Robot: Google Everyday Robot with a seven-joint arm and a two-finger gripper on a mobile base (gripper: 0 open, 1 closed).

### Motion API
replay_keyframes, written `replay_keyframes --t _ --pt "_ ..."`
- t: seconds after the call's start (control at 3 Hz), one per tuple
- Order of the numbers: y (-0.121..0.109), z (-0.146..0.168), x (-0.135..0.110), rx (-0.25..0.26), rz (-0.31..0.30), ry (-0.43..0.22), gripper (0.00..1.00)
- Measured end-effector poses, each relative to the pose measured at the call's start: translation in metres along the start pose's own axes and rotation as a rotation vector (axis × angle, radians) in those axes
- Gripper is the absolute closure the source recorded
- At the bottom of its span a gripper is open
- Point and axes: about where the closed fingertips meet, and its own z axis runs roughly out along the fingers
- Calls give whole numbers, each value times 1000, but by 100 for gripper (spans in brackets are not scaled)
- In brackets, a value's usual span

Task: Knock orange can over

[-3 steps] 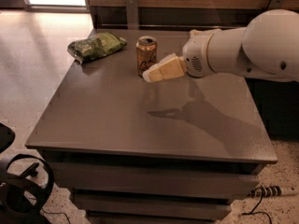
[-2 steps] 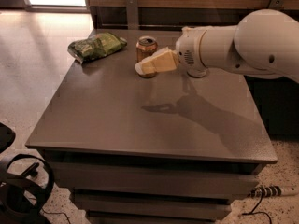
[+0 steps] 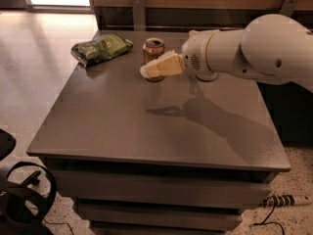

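Arm stretches leftward, level over the surface. Claw overlaps the upright can; I cannot tell its spread.

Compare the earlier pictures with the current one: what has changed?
The gripper has moved left in the picture, toward the orange can, and its tip now overlaps the can's lower part; contact cannot be told. Nothing was grasped or released. The can still stands upright in place, and the green bag on the table has not moved.
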Motion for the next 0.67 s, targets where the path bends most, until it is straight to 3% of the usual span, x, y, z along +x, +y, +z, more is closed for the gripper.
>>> replay_keyframes --t 0.67 --pt "-8 25 19 -7 54 -32 0"
